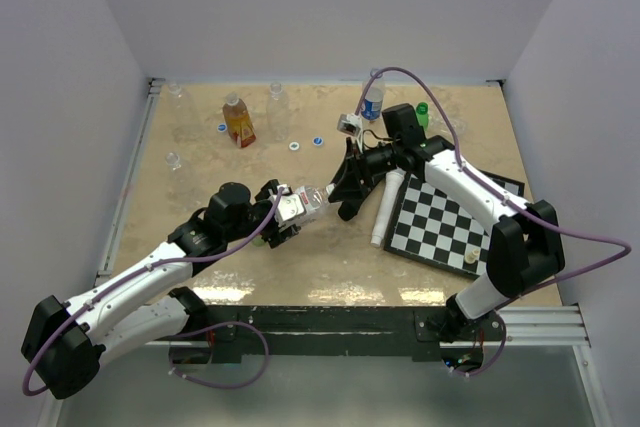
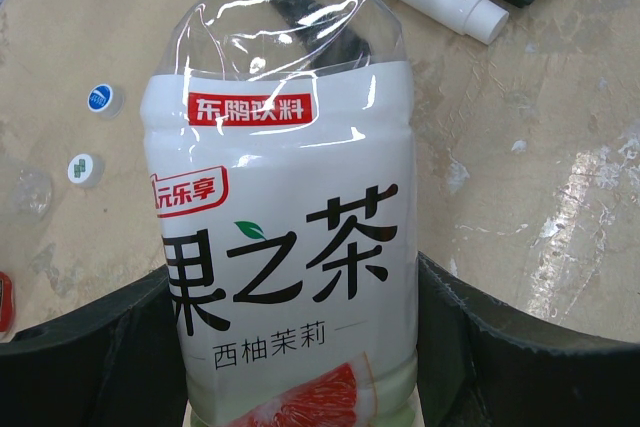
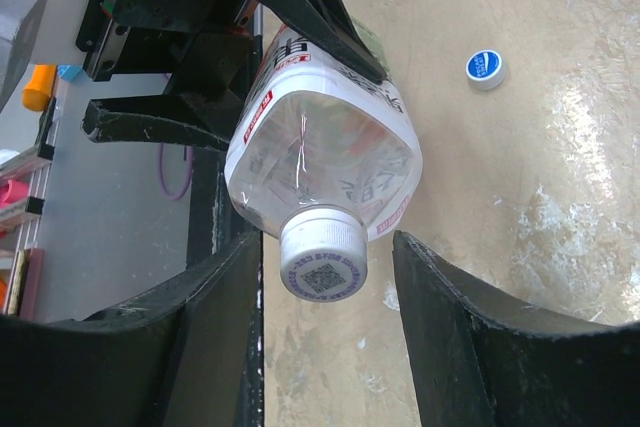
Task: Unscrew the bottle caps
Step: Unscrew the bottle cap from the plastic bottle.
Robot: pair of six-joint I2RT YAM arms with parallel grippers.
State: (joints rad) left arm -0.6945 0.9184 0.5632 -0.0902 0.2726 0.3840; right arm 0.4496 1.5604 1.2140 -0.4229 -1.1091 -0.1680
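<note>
A clear bottle [image 2: 290, 247] with a white label and a grapefruit picture lies level above the table, my left gripper [image 2: 295, 272] shut on its body. In the top view this bottle [image 1: 303, 205] points right, toward my right gripper [image 1: 340, 197]. Its white cap [image 3: 322, 262], printed with a code, sits between the right gripper's [image 3: 325, 247] fingers. A gap shows on each side of the cap, so the jaws stand open around it. Further bottles stand at the back: an amber one [image 1: 238, 119] and a blue-labelled one [image 1: 373, 100].
Loose caps [image 1: 295, 146] [image 1: 318, 140] [image 1: 221, 128] lie on the table behind the arms; one blue cap [image 3: 484, 68] shows in the right wrist view. A white tube [image 1: 385, 209] lies beside a chessboard [image 1: 440, 222] on the right. A clear bottle [image 1: 277, 97] stands by the back wall.
</note>
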